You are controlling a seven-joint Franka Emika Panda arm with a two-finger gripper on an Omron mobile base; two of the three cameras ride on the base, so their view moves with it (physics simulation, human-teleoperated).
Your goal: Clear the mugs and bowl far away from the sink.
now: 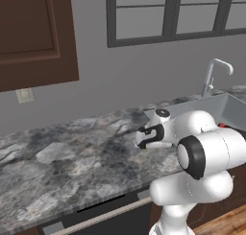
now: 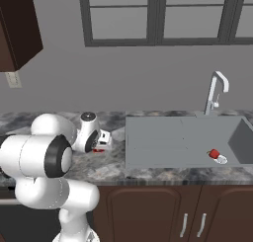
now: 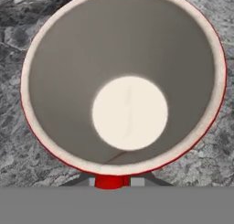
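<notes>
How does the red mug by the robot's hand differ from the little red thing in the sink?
The red mug stands upright on the marbled counter, left of the sink; the small red thing lies in the sink's basin. The gripper is at the mug's handle; the red thing is untouched. Both are red.

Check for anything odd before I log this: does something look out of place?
A small red and white thing lies in the sink, apparently tipped; too small to identify. The red mug looks upright.
</notes>
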